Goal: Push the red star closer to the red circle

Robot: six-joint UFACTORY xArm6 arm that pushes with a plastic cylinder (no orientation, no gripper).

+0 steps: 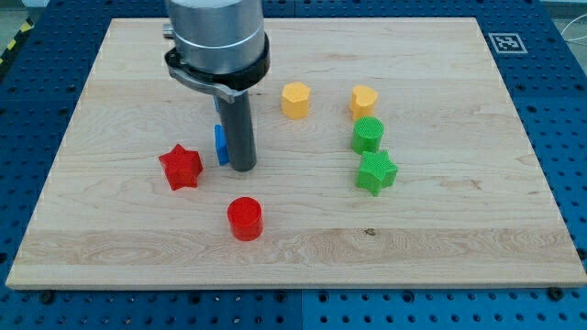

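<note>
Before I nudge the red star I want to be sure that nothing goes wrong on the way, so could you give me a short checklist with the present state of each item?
1. Red star in plain view: ok.
2. Red circle in plain view, toward the view's bottom right of the star: ok.
3. Board between star and circle free of other blocks: ok.
4. My tip on the star's far side from the circle: not ok; it stands at the star's right, apart from it.
5. Blue block clear of my tip: not ok; it sits right beside the rod, partly hidden.
6. Green star and the other right-hand blocks out of the way: ok.
</note>
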